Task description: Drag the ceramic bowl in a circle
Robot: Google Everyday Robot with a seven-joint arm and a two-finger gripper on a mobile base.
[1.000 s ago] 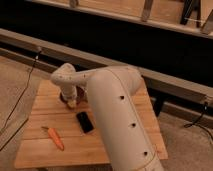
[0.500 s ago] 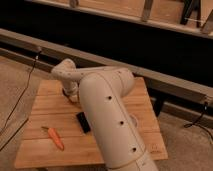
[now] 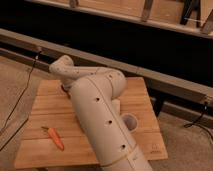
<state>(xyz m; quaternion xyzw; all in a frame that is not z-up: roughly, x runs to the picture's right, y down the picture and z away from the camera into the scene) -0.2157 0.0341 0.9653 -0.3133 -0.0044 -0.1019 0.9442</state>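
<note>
A: Where is the ceramic bowl?
B: You cannot see it. Beyond the carrot (image 3: 55, 139), your hand (image 3: 64, 87) points down, closed, at the far left of the bench (image 3: 45, 110), probably pinning the bowl for dragging. The arm (image 3: 100, 115) hides it.

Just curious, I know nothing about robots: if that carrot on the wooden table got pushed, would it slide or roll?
The carrot lies on its side, so it would probably roll, its taper curving the path. It looks stiff and light. The gripper, at the wooden table's far left behind the arm, is away from it.
</note>
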